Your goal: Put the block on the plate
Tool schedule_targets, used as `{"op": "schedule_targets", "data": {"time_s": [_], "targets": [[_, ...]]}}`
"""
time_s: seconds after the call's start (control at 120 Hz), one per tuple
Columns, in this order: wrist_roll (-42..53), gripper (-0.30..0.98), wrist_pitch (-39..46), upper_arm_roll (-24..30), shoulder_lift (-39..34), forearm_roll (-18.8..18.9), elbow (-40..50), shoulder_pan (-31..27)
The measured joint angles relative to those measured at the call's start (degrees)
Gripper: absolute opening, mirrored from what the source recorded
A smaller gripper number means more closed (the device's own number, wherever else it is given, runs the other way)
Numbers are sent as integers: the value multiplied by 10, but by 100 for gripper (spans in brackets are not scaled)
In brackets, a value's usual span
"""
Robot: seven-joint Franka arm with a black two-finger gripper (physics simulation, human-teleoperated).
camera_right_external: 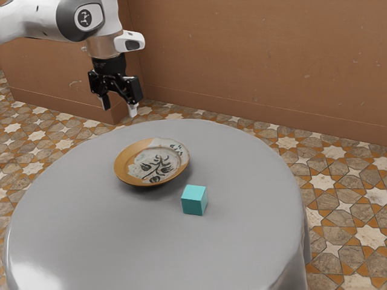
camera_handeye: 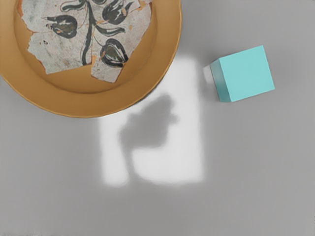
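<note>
Hanging end effector: the black end effector (camera_right_external: pixel 120 111) is up above the height of the surface (camera_right_external: pixel 121 235), let go, with its two fingers apart.
Arm: the white and gray arm (camera_right_external: pixel 33 21) comes to the end effector from the exterior view's left.
Block: the little blue-green block (camera_right_external: pixel 194 200) sits on the surface, lower than the end effector and off toward the exterior view's right. It sits flat.
Plate: the round plate (camera_right_external: pixel 124 172) is on the surface too, lower than the end effector. In the exterior view it looks nearer to the end effector than the block does. It has a wide orange-brown rim and a pale middle with dark leaves and buds.
Block and plate: the block is beside the plate, with a gap between them.
Light: below the end effector, a bright patch (camera_handeye: pixel 172 169) with a dark shadow (camera_handeye: pixel 150 123) in it lies on the gray surface, near the plate and the block.
Wall: the brown wall (camera_right_external: pixel 242 54) is behind the end effector in the exterior view.
</note>
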State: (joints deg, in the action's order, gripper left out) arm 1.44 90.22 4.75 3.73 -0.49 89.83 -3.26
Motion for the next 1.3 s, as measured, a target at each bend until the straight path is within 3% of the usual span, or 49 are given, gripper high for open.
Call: {"op": "schedule_targets", "data": {"time_s": [0.208,0.308,0.458,0.617,1.033,1.3], "targets": [[-14,69,1,6,3,0,1,-2],[-46,69,7,11,11,-23,0,-1],[-137,69,17,24,40,-74,2,0],[-254,69,38,28,71,-98,5,3],[-535,69,134,26,113,-104,49,7],[-708,69,221,19,162,-106,65,44]]}}
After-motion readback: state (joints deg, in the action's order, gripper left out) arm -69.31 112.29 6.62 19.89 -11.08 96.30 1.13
